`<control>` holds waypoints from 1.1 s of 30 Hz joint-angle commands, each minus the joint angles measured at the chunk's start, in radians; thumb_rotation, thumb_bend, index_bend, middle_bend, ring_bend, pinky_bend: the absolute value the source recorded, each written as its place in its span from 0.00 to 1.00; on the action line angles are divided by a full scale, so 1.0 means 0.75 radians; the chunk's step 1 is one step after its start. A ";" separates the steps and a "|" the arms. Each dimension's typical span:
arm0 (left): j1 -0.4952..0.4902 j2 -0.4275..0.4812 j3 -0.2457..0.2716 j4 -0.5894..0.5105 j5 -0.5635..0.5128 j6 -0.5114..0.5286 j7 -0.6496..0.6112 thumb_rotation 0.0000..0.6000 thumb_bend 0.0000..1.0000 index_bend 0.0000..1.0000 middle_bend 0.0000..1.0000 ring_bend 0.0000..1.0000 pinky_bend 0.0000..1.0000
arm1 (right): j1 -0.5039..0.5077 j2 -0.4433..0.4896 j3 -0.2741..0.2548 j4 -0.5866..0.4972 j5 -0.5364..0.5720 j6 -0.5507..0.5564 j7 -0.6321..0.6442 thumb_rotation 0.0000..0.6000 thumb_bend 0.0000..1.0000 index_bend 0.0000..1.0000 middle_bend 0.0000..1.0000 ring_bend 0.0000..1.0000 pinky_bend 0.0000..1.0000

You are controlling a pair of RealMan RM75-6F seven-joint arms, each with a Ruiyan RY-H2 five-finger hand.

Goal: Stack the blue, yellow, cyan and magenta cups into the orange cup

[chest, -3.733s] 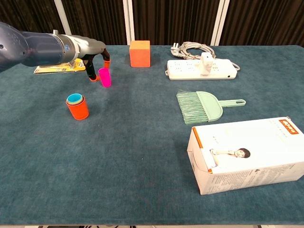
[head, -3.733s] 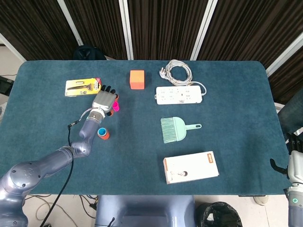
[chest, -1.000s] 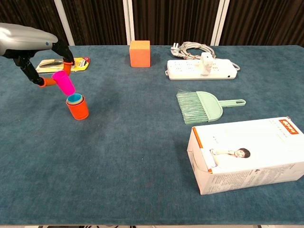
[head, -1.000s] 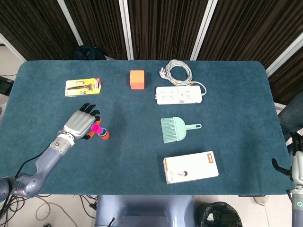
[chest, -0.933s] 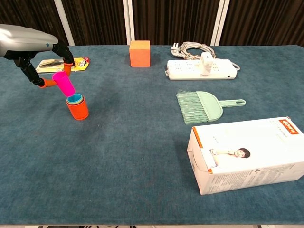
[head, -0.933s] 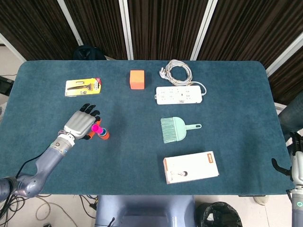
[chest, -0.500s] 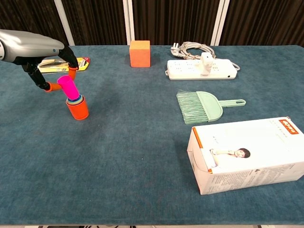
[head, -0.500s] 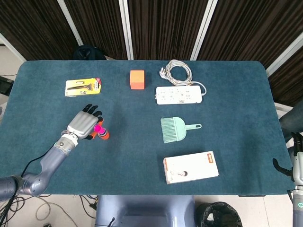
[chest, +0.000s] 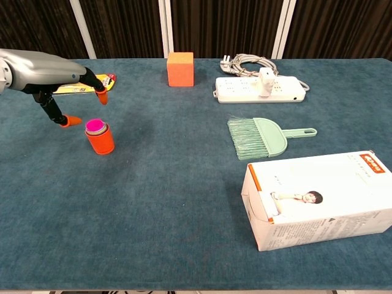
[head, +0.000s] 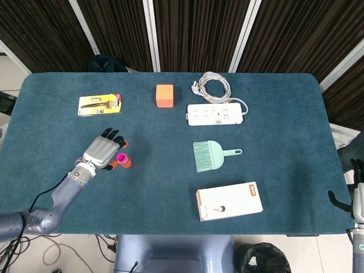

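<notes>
The orange cup (chest: 100, 140) stands upright on the blue table's left side, also seen in the head view (head: 125, 162). The magenta cup (chest: 95, 125) sits nested in its mouth, only its rim showing (head: 121, 157); the other cups are hidden inside but for a thin pale rim. My left hand (chest: 68, 92) hovers just left of and above the stack, fingers spread apart and holding nothing; in the head view the left hand (head: 103, 151) is right beside the cup. My right hand (head: 356, 199) hangs off the table's right edge, fingers only partly visible.
An orange block (chest: 180, 68), a power strip (chest: 260, 89) and a coiled cable (chest: 245, 62) lie at the back. A green dustpan brush (chest: 260, 136) and a white box (chest: 317, 198) are on the right. A yellow tool pack (head: 99, 104) lies behind my left hand.
The magenta cup, held tilted over the stack a second ago, now sits down inside the orange cup. My left hand has let go of it and spread its fingers.
</notes>
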 commanded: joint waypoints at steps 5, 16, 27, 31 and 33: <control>-0.004 0.030 -0.004 -0.039 -0.011 0.011 0.008 1.00 0.31 0.12 0.12 0.00 0.00 | -0.002 0.002 -0.001 -0.007 -0.005 0.005 -0.001 1.00 0.34 0.05 0.04 0.08 0.04; 0.287 0.177 0.031 -0.314 0.345 0.539 -0.131 1.00 0.31 0.10 0.11 0.00 0.00 | 0.000 0.010 -0.025 -0.044 -0.074 0.014 0.008 1.00 0.34 0.06 0.04 0.08 0.04; 0.690 0.354 0.208 -0.365 0.701 1.045 -0.382 1.00 0.30 0.10 0.11 0.00 0.00 | -0.007 0.024 -0.064 -0.066 -0.203 0.060 0.025 1.00 0.34 0.06 0.04 0.08 0.04; 0.768 0.371 0.228 -0.322 0.744 1.108 -0.528 1.00 0.30 0.10 0.11 0.00 0.00 | -0.013 0.032 -0.071 -0.072 -0.231 0.080 0.032 1.00 0.34 0.06 0.04 0.08 0.04; 0.794 0.376 0.229 -0.298 0.756 1.121 -0.594 1.00 0.31 0.10 0.11 0.00 0.00 | -0.015 0.038 -0.077 -0.077 -0.244 0.085 0.032 1.00 0.34 0.06 0.04 0.08 0.04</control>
